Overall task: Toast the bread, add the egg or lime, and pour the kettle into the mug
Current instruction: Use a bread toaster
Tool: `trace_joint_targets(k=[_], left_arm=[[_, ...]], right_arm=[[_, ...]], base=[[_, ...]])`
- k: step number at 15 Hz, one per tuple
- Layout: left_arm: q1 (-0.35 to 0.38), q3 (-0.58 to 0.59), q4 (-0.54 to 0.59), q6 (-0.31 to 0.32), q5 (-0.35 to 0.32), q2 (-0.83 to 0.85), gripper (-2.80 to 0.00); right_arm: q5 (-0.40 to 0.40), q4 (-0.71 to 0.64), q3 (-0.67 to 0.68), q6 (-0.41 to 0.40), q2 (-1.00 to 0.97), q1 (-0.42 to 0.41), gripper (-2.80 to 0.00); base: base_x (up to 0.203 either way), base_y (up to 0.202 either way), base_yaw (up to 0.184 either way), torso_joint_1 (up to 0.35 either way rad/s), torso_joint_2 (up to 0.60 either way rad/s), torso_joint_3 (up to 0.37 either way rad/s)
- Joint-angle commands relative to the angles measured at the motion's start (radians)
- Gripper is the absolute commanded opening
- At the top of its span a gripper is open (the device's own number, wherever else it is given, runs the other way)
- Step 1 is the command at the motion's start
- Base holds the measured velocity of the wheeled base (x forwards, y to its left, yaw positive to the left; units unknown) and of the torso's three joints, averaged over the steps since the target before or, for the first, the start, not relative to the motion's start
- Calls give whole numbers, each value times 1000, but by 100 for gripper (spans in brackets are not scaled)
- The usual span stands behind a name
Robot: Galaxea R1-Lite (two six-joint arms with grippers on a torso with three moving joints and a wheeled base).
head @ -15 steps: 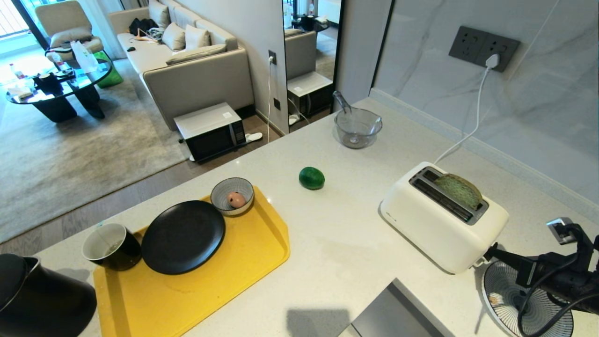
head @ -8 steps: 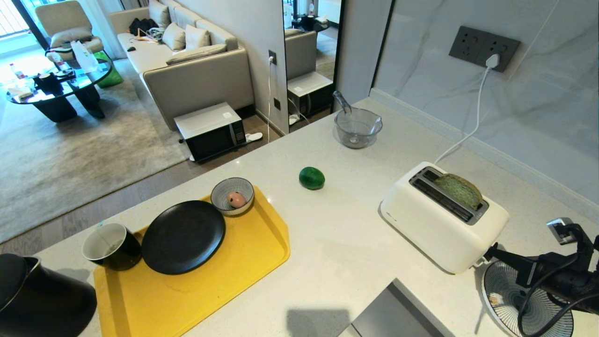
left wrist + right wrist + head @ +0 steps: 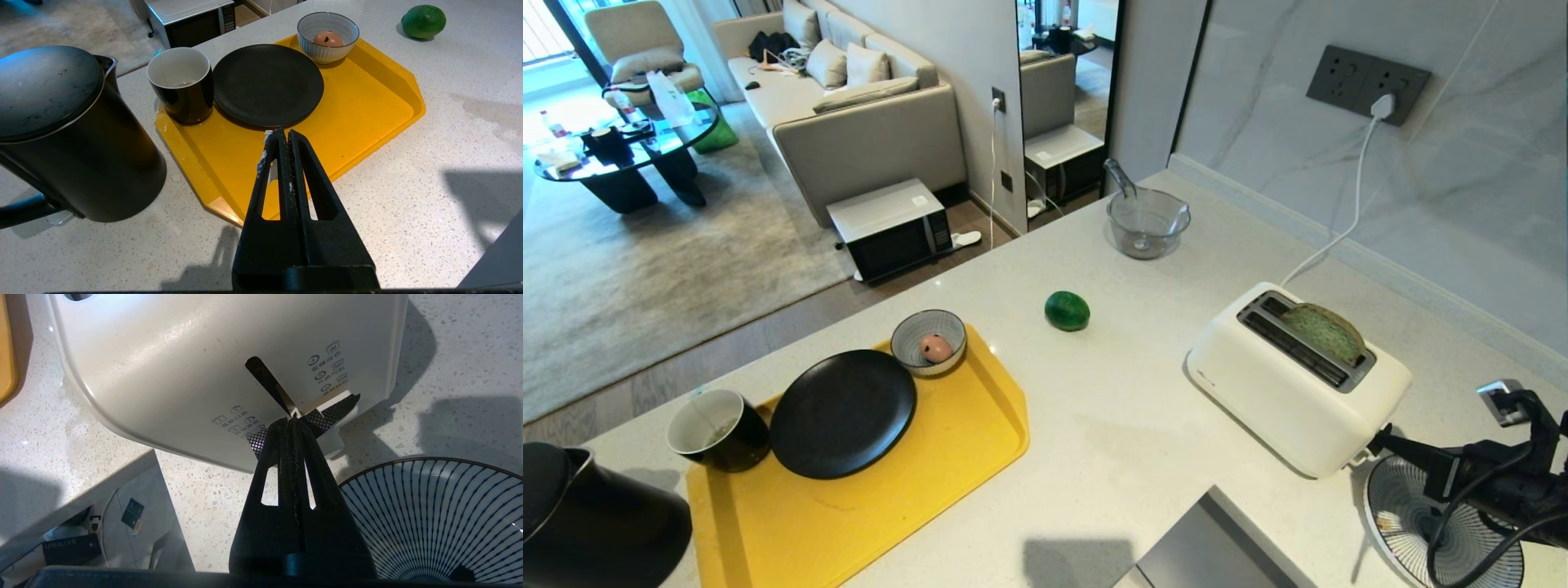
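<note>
At the near end of the toaster (image 3: 1294, 377) my right pincer (image 3: 293, 420) sits with its two fingers pressed flat together, gripping nothing — the tips rest right at the toaster's lever (image 3: 327, 414), at the bottom of the dark slot in that end wall. Below my wrist lies a blue-striped plate (image 3: 441, 516), just beside the toaster's corner. The bread (image 3: 1325, 331) stands in the slot farther from the tray, its rounded green top poking above the rim, close to the end of the toaster by my right pincer.

My left pincer (image 3: 282, 136) is also closed tight and empty, hanging over the near edge of the yellow tray (image 3: 367, 102). Just ahead of its tips lies the black plate (image 3: 267, 83); the mug (image 3: 182, 90) stands on the tray's corner touching that plate, and the kettle (image 3: 69, 134) stands on the tabletop (image 3: 1127, 441) beside the tray, close to the mug — well off to the side of my left pincer. A small patterned bowl (image 3: 328, 36) at the tray's far edge holds the egg (image 3: 328, 39). The lime (image 3: 1067, 310) lies alone on the bare tabletop between the tray and the toaster, well apart from both pincers. Farther back stands a glass bowl (image 3: 1147, 222).
</note>
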State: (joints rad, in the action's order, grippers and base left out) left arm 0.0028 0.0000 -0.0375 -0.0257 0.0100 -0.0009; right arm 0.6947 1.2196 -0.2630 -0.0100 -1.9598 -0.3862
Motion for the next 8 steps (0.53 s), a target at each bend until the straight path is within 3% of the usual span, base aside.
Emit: trace_joint_targets(k=[1, 8], left_arm=[[0, 14, -1, 0, 1, -2, -280], [0, 14, -1, 0, 1, -2, -280]], right_arm=[[5, 8, 2, -1, 2, 0, -280], [5, 5, -1, -2, 2, 4, -280]], base=[[0, 0, 0, 0, 0, 0], [0, 0, 0, 0, 0, 0]])
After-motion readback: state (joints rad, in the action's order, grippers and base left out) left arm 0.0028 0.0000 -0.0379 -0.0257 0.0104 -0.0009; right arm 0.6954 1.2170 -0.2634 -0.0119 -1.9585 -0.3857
